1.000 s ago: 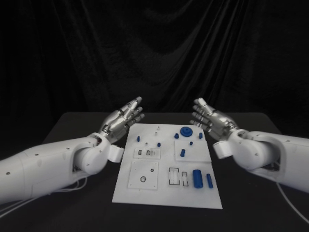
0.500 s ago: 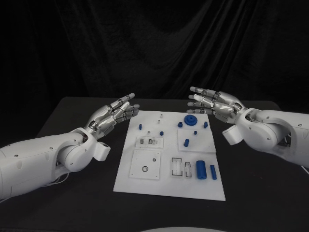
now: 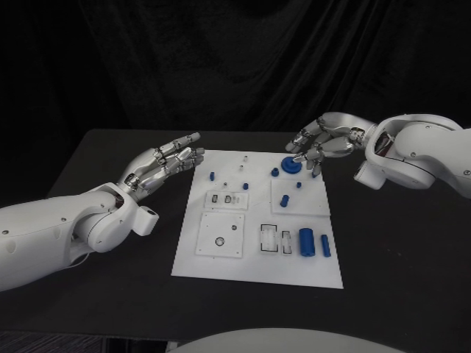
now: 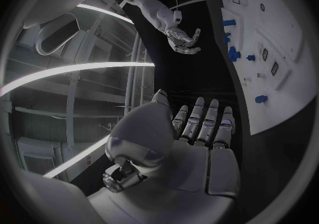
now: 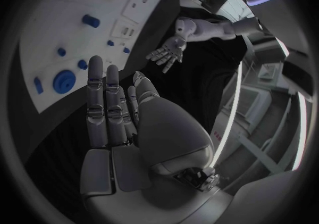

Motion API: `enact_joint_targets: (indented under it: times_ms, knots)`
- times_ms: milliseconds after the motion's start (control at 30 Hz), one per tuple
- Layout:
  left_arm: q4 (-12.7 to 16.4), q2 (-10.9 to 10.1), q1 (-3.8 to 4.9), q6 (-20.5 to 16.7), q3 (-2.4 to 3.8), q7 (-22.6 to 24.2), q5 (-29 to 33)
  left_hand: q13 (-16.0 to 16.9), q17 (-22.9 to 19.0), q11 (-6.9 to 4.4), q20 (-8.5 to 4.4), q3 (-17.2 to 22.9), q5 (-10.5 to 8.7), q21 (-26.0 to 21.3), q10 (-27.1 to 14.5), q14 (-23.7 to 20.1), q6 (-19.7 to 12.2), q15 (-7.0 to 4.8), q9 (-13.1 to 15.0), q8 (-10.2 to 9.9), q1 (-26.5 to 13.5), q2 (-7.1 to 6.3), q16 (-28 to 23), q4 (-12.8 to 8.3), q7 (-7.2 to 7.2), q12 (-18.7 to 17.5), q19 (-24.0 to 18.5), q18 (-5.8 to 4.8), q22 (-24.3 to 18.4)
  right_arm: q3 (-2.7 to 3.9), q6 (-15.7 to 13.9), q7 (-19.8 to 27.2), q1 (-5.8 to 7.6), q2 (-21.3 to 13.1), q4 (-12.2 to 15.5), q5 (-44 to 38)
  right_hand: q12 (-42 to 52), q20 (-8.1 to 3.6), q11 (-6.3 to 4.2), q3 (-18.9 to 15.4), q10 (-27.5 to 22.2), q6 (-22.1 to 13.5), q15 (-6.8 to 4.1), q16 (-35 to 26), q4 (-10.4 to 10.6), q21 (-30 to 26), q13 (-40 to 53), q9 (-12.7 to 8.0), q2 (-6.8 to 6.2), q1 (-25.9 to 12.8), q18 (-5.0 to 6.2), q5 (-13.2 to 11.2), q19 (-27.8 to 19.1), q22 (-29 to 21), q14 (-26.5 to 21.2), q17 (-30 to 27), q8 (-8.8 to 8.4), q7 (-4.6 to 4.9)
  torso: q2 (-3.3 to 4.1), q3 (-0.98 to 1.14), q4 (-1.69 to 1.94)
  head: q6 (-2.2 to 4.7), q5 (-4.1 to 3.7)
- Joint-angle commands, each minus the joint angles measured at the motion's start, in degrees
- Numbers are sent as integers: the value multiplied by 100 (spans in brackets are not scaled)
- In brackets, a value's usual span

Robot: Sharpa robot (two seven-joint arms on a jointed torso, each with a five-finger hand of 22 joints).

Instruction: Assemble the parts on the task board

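Observation:
The white task board (image 3: 255, 273) lies in the middle of the black table. It carries small blue parts: a round toothed piece (image 3: 290, 165) at the far right, short pegs (image 3: 285, 199) in the middle and two cylinders (image 3: 307, 242) near the front right. My left hand (image 3: 167, 163) hovers flat beside the board's far left corner, fingers apart, holding nothing. My right hand (image 3: 322, 143) hangs over the far right edge with its fingertips pointing down well above the board, empty. In the right wrist view the round piece (image 5: 64, 81) lies beyond my fingers (image 5: 106, 109).
White inset plates with slots and holes (image 3: 221, 244) sit on the near half of the board. Bare black table surrounds the board on all sides. In the left wrist view my left hand (image 4: 196, 131) is beside the board's edge (image 4: 292, 80), and the right hand (image 4: 185, 39) shows beyond it.
The camera has shifted. My right hand has turned from upright beside the board to fingers-down over the round blue piece. The left hand has tipped flatter beside the far left corner.

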Motion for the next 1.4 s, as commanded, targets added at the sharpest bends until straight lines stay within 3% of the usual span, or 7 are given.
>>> enact_joint_targets:
  times_ms: [33, 333, 500, 633, 800, 1067, 1400]
  knots:
    - [112, -66, 21, -226, 7, 1462, -146, -24, -13, 14, -19, 34, 136, -18, -104, -149, 42, -39, 2, 16, 110, 18, -74, 4, 21, 63, -13, 54, -28, 1, -287, -920, 43, 23, 64, -2817, -224, -132, -108, 165, 275, 136, -146, 254, 108, 373, -2, 18, -187, -33, 103, -24, 228, 268, 401, 198, -119, -41, 127, -4, 52, -97, -59]
    - [420, -336, 61, -191, 23, 1602, -151, -146, -35, -128, -38, 180, 555, -153, -821, -570, -83, -153, -16, -31, 467, -4, -222, -4, 5, 194, -184, 161, -67, 1, -709, -1278, 77, 19, 212, -4757, -685, -276, -239, 678, 731, 131, -309, 857, 407, 1793, 12, 112, -581, -166, -32, 85, 467, 1814, 793, 764, -417, -204, 369, -53, 80, -91, -140]
    - [513, -451, 81, -109, 27, 1611, -152, -203, -39, -182, -27, 299, 913, -182, -1361, -626, -367, -132, -40, -58, 818, -46, -216, -29, 6, 241, -202, 154, -69, 1, -822, -1258, 79, 75, 194, -5058, -883, -293, -258, 1092, 902, 160, -329, 1158, 535, 2412, 18, 192, -788, -218, -103, 129, 433, 2602, 805, 1073, -517, -387, 560, -93, 147, 20, -212]
    - [532, -479, 87, -58, 27, 1613, -152, -225, -55, -323, -50, 432, 1239, -213, -1638, -796, -344, -183, -33, -45, 1079, -112, -276, -84, 72, 298, -235, 180, -74, 1, -836, -1209, 73, 128, 147, -5130, -949, -291, -255, 1235, 976, 178, -332, 1297, 609, 2686, 20, 223, -868, -287, -145, 59, 465, 2970, 819, 1199, -547, -339, 690, -124, 221, 150, -305]
    - [540, -498, 89, 9, 26, 1606, -152, -244, -56, -464, -48, 520, 1298, -225, -1846, -860, -122, -181, -4, -2, 1161, -129, -288, -84, 240, 288, -243, 183, -73, 1, -824, -1158, 45, 173, 96, -5164, -986, -288, -255, 1303, 1003, 154, -331, 1358, 658, 2807, 23, 236, -910, -343, -163, -9, 472, 3139, 816, 1260, -581, -346, 756, -144, 257, 213, -400]
    - [552, -518, 90, 56, 25, 1601, -152, -247, -51, -465, -36, 558, 1345, -218, -1881, -844, -128, -168, -8, -6, 1197, -134, -273, -103, 258, 298, -226, 183, -70, 1, -850, -1070, -52, 262, -14, -5179, -1020, -283, -253, 1427, 1123, 143, -333, 1526, 724, 3062, 38, 269, -978, -430, -204, -138, 510, 3494, 853, 1401, -624, -354, 827, -151, 305, 337, -525]
    - [625, -568, 90, 74, 24, 1596, -152, -245, -49, -413, -24, 591, 1372, -212, -1902, -834, -94, -154, -4, -2, 1220, -139, -263, -113, 262, 326, -212, 182, -67, 1, -802, -1030, -96, 238, 40, -5182, -1045, -280, -261, 1462, 1195, 112, -335, 1612, 770, 3215, 43, 283, -1049, -516, -231, -237, 539, 3716, 850, 1478, -660, -386, 809, -156, 267, 295, -447]
